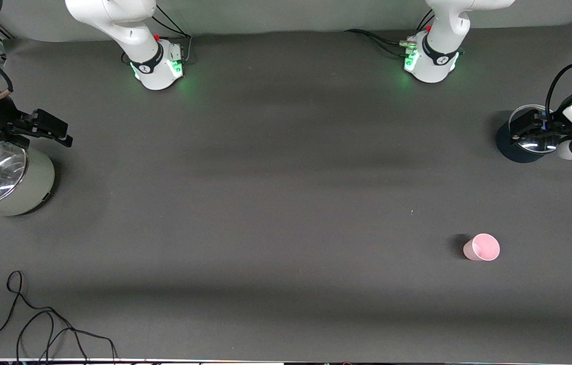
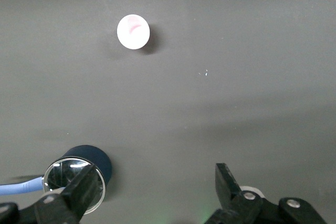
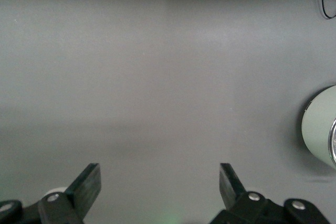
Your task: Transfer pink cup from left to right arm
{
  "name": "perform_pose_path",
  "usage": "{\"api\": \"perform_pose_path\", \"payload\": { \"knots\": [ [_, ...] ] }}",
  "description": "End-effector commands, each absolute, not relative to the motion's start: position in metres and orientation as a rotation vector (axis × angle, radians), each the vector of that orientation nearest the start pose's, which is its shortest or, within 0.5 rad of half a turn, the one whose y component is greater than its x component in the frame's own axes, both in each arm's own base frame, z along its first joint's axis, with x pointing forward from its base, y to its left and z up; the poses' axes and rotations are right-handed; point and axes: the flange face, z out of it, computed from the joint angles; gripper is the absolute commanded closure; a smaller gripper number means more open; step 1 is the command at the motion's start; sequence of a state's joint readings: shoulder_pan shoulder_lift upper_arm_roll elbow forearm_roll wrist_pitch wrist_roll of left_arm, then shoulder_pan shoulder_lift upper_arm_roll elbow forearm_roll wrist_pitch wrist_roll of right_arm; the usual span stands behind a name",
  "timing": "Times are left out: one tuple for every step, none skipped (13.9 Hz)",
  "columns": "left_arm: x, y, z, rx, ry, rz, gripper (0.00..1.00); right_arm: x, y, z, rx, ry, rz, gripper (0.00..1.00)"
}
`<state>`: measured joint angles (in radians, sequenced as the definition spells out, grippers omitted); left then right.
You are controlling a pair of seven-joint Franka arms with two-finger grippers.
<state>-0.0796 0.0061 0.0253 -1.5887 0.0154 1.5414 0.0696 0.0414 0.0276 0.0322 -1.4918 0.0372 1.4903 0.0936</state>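
the pink cup (image 1: 482, 248) stands upright on the table (image 1: 275, 203), well apart from my left gripper (image 1: 531, 129), whose fingers (image 2: 231, 179) are spread and empty over the dark blue pot (image 1: 519, 147). to grasp well, i judge i should travel across, descend straddling the rim, and close gently. my right gripper (image 1: 47, 129) waits released over the pale pot (image 1: 22, 182).

No readable text, label or number shows on anything here.

Open table (image 1: 286, 203) around the pink cup (image 1: 482, 247); dark pot (image 1: 516, 147), pale pot (image 1: 27, 187) at the ends.
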Motion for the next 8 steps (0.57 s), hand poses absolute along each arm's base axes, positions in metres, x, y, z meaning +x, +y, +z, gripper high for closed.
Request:
{"api": "perform_pose_path", "payload": {
  "knots": [
    [0.5476, -0.0282, 0.6150, -3.132, 0.204, 0.084, 0.00, 0.5594, 0.0481, 0.6409, -3.103, 0.045, 0.051, 0.00],
    [0.5478, -0.0291, 0.6140, -3.131, 0.207, 0.089, 0.00, 0.5600, 0.0481, 0.6416, -3.103, 0.045, 0.046, 0.00],
    [0.5478, -0.0282, 0.6140, -3.131, 0.204, 0.089, 0.00, 0.5601, 0.0472, 0.6409, -3.103, 0.041, 0.048, 0.00],
    [0.5478, -0.0291, 0.6147, -3.131, 0.207, 0.087, 0.00, 0.5603, 0.0447, 0.6416, -3.103, 0.038, 0.046, 0.00],
    [0.5478, -0.0291, 0.6147, -3.131, 0.207, 0.087, 0.00, 0.5606, 0.0413, 0.6416, -3.102, 0.045, 0.045, 0.00],
    [0.5478, -0.0291, 0.6147, -3.131, 0.207, 0.087, 0.00, 0.5608, 0.0388, 0.6416, -3.102, 0.050, 0.045, 0.00],
    [0.5483, -0.0291, 0.6146, -3.131, 0.207, 0.087, 0.00, 0.5608, 0.0387, 0.6409, -3.102, 0.050, 0.048, 0.00],
    [0.5488, -0.0283, 0.6145, -3.131, 0.204, 0.087, 0.00, 0.5608, 0.0387, 0.6409, -3.102, 0.048, 0.048, 0.00]
  ]
}}
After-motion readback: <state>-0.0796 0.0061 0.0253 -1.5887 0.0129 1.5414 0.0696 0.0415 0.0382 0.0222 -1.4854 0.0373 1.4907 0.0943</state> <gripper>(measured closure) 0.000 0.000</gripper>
